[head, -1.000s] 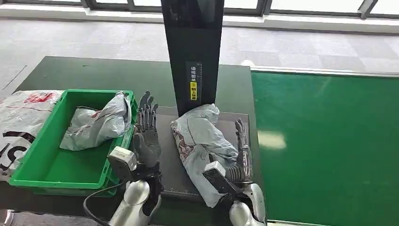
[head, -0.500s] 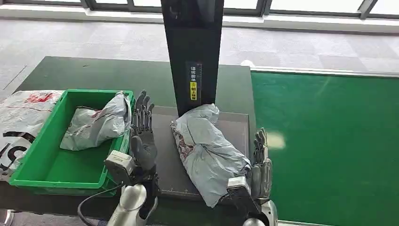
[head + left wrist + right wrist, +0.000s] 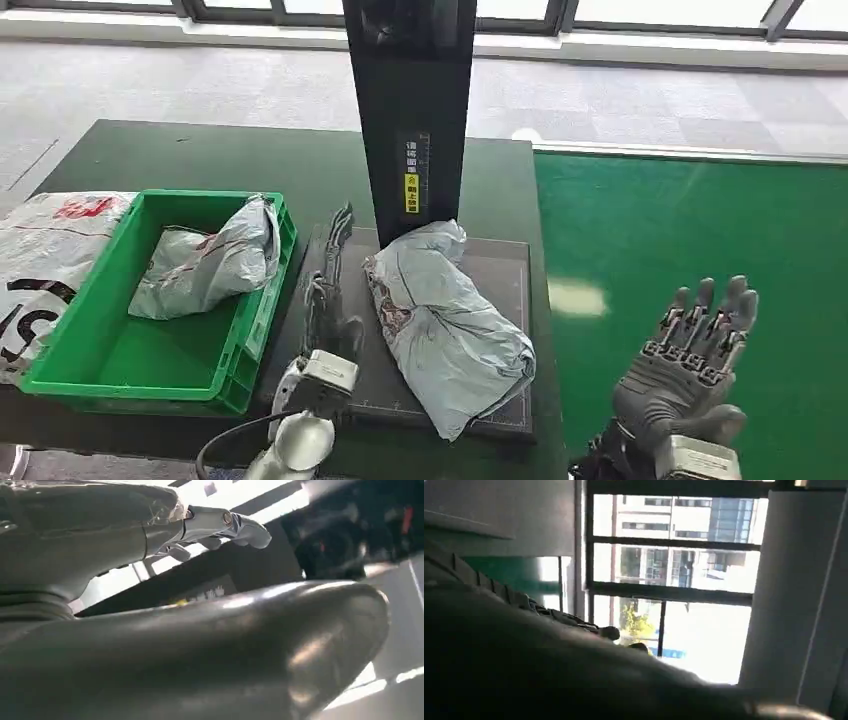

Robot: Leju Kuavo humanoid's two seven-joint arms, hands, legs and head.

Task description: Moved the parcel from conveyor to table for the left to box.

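Now resting on grey pad [image 3: 505,262]: parcel [image 3: 445,320]. Beside it, left hand [image 3: 330,290], fingers straight together (empty). Over conveyor [image 3: 700,230], right hand [image 3: 690,365], fingers spread.

Bright daylight from the windows [image 3: 674,570] glares on the conveyor [image 3: 575,297]; both wrist views are blurred.

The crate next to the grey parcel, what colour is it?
Bright green; the crate shows best in the head view.
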